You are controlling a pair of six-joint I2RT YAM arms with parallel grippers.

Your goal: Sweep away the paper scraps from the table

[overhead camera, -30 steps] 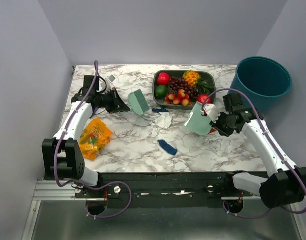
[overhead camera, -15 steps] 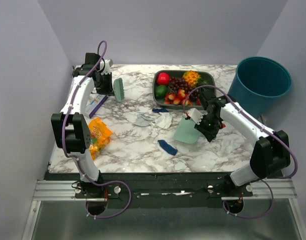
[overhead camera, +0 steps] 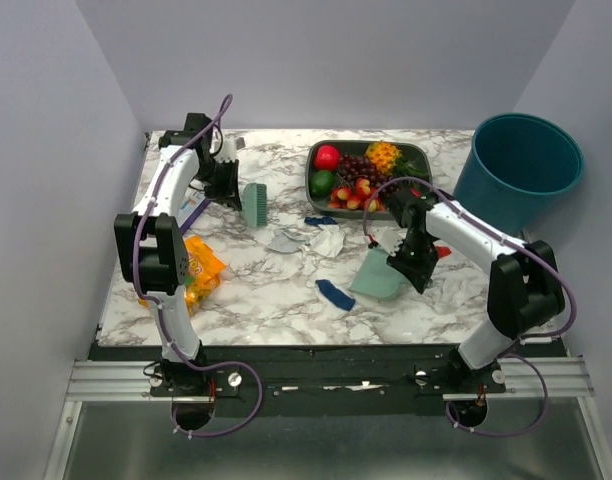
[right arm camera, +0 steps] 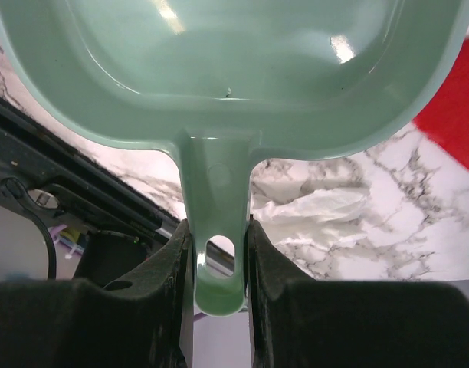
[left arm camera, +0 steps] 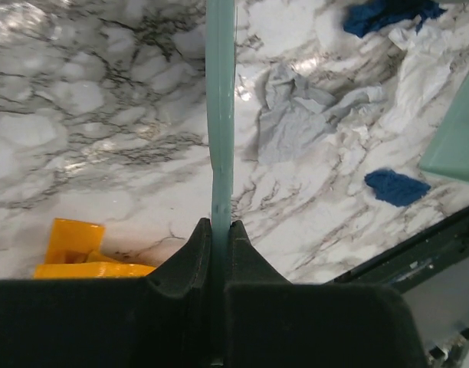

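My left gripper [overhead camera: 234,187] is shut on a pale green brush [overhead camera: 254,203], held at the table's [overhead camera: 246,300] rear left; it shows edge-on in the left wrist view [left arm camera: 220,115]. My right gripper [overhead camera: 410,256] is shut on the handle of a pale green dustpan [overhead camera: 375,275], which rests low at centre right; the pan fills the right wrist view [right arm camera: 234,69]. Paper scraps lie between them: grey [overhead camera: 284,241], white [overhead camera: 329,241], dark blue [overhead camera: 335,293] and dark blue [overhead camera: 319,220]. A red scrap [overhead camera: 441,251] and a white one [right arm camera: 311,218] lie by the dustpan.
A dark tray of fruit [overhead camera: 418,158] stands at the rear centre. A teal bin [overhead camera: 521,165] stands off the right rear corner. An orange snack bag [overhead camera: 191,270] lies at the front left, with a purple item [overhead camera: 193,212] behind it.
My left arm has carried the brush from the rear left corner rightward and nearer the scraps. My right arm has brought the dustpan down and left towards the table.
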